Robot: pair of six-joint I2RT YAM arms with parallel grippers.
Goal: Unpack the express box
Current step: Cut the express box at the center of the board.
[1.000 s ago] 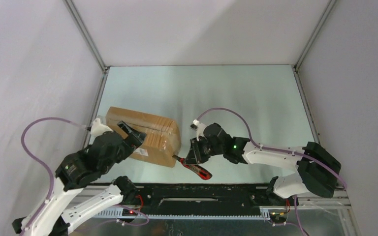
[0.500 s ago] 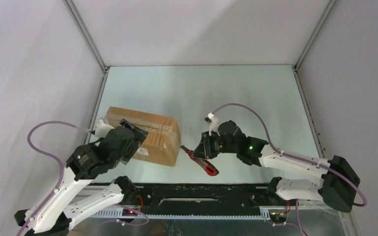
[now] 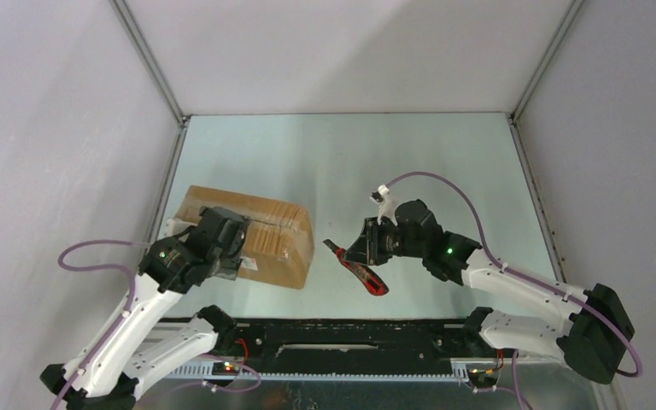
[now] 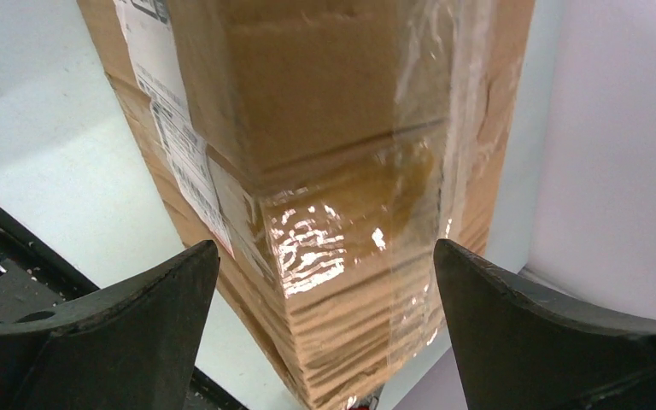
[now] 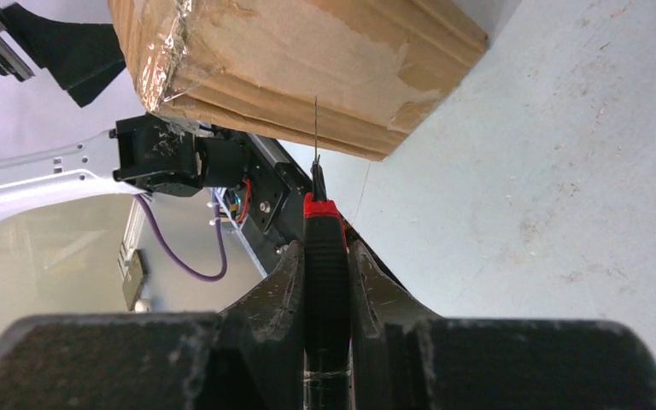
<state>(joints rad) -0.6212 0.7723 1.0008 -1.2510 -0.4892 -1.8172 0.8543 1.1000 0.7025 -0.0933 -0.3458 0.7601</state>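
One express box (image 3: 278, 229), one utility knife (image 3: 374, 282)

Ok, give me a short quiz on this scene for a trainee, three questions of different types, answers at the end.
1. Fill in: the left fingers stand ___, with a corner of the express box between them.
2. Pick one: the right fingers hold A) a tape roll, B) a red-and-black knife, C) nothing.
3. True or false: the express box's flaps stand open.
Key: 1 open; 2 B; 3 false, the tape across the seam is cut but they are still down.
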